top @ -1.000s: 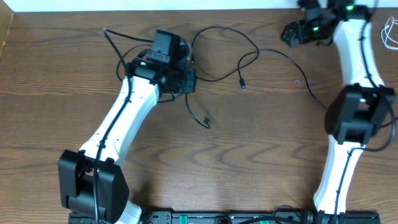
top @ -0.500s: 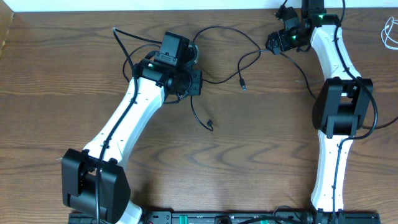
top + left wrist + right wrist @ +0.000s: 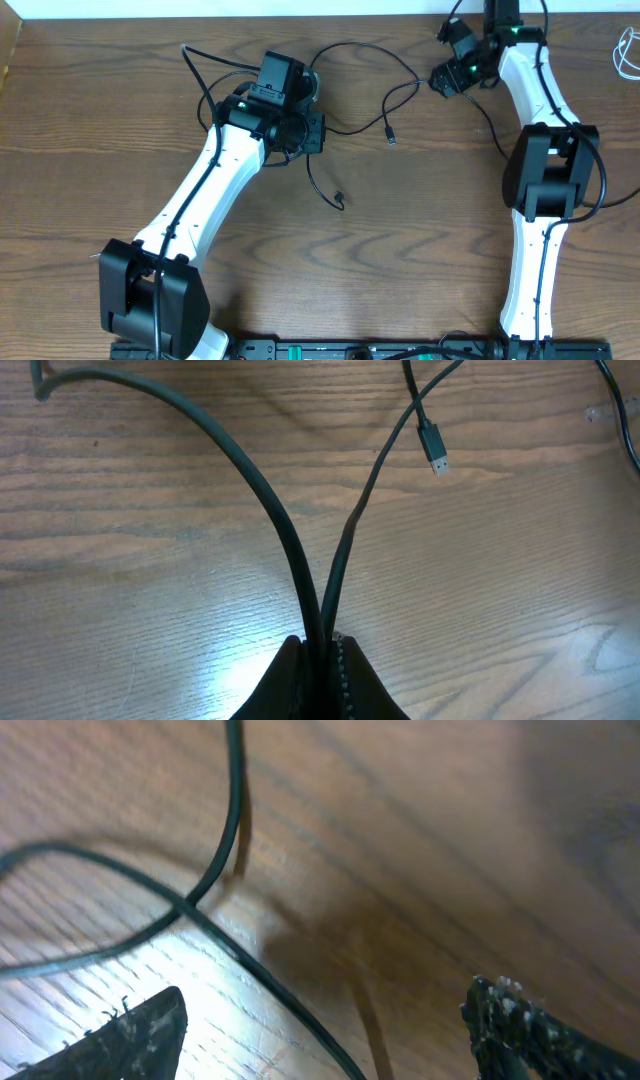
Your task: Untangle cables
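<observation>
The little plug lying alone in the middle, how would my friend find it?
Look at the wooden table from above, in the gap between the two white arms. A thin black cable curves down there and ends in the plug. The other loose plug lies lower, closer to the left arm.

1. Overhead view: bright, even light falls from above. The cables (image 3: 390, 135) throw only thin, faint shadows close beside themselves on the table (image 3: 420, 250), and the wood grain around them is sharp.
2. Left wrist view: the focus is crisp. A pale patch of glare sits on the wood just left of the cables (image 3: 288, 550), near their lower end. The wood above them is slightly dimmer.
3. Right wrist view: the picture is slightly soft but the cables (image 3: 235, 800) look clear. Glare brightens the wood below their crossing, while the wood to their right lies in dull shadow.
</observation>
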`<control>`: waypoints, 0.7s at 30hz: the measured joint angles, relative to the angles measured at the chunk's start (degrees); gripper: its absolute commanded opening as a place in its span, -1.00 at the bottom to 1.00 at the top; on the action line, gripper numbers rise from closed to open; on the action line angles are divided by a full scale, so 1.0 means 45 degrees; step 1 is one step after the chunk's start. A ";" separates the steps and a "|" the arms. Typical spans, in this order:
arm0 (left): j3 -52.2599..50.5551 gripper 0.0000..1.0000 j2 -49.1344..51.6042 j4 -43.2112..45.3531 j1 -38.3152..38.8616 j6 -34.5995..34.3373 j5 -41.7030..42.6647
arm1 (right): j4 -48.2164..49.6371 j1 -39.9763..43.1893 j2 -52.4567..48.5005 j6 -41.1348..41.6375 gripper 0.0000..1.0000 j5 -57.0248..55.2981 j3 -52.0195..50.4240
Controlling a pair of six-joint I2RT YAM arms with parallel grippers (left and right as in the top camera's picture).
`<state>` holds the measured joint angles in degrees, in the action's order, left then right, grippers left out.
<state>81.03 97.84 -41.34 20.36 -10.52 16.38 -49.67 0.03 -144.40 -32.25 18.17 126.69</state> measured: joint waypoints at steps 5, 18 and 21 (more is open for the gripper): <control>0.0000 -0.85 0.0000 0.0000 0.0000 0.0000 0.0000 | 0.0481 0.0000 0.0000 -0.1205 0.73 -0.0005 -0.0549; 0.0000 -0.85 0.0000 0.0000 0.0000 0.0000 0.0000 | 0.1690 -0.0005 -0.0121 -0.1909 0.59 0.0044 -0.1098; 0.0000 -0.85 0.0000 0.0000 0.0000 0.0000 0.0000 | 0.1734 -0.0005 -0.0165 -0.1914 0.53 0.0155 -0.1098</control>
<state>81.03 97.84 -41.34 20.36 -10.52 16.38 -41.87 0.01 -145.14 -40.86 18.87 121.75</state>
